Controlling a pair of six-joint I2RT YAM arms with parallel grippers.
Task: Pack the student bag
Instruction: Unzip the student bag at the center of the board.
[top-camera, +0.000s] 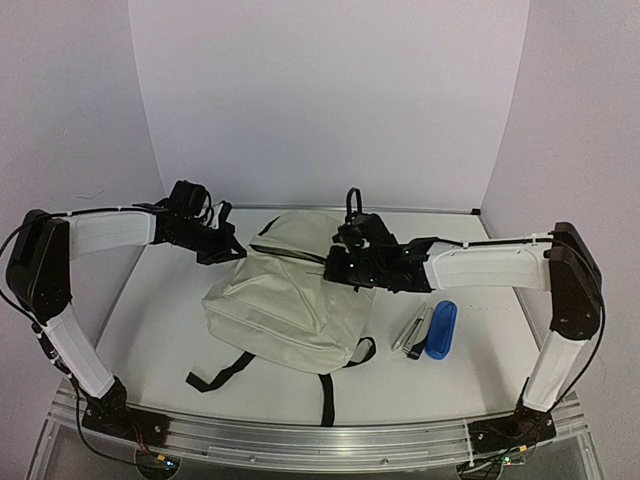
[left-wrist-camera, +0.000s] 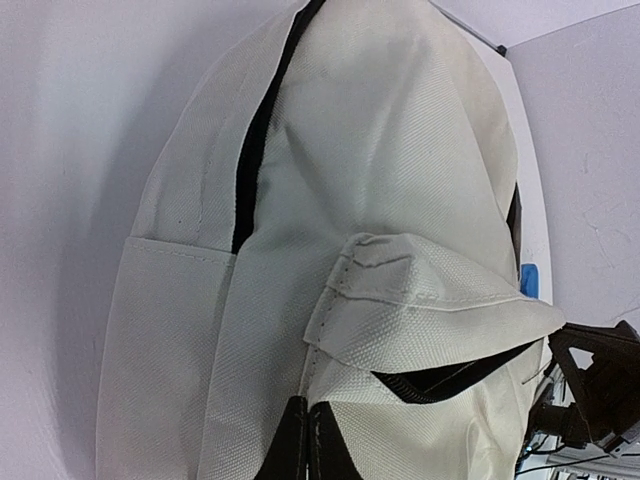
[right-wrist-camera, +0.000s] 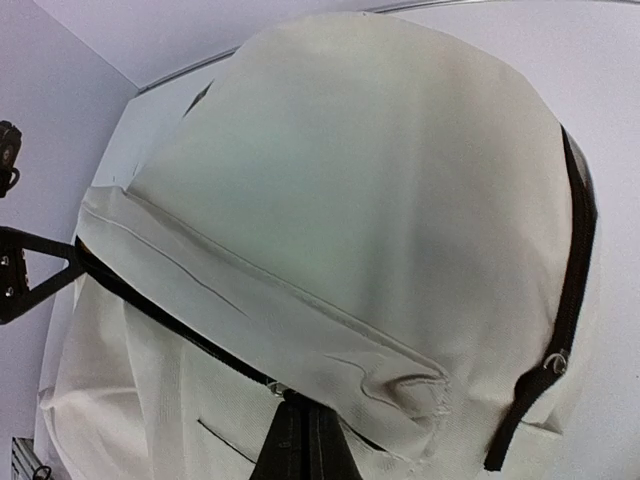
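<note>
The student bag (top-camera: 285, 300), cream with black straps and zippers, lies flat in the middle of the table. My left gripper (top-camera: 228, 250) is at its far left corner, shut on a fold of the bag's fabric (left-wrist-camera: 318, 330) beside a seam. My right gripper (top-camera: 333, 268) rests over the bag's upper right part, its black fingers (right-wrist-camera: 297, 440) shut at a small metal zipper pull (right-wrist-camera: 272, 385) on the black zipper line (right-wrist-camera: 150, 305). In the left wrist view a zipper gap (left-wrist-camera: 450, 380) stands partly open under a cream flap.
A blue case (top-camera: 441, 330) and grey pen-like items (top-camera: 412, 330) lie on the table to the right of the bag. Two black straps (top-camera: 215, 375) trail toward the near edge. White walls enclose the table on three sides.
</note>
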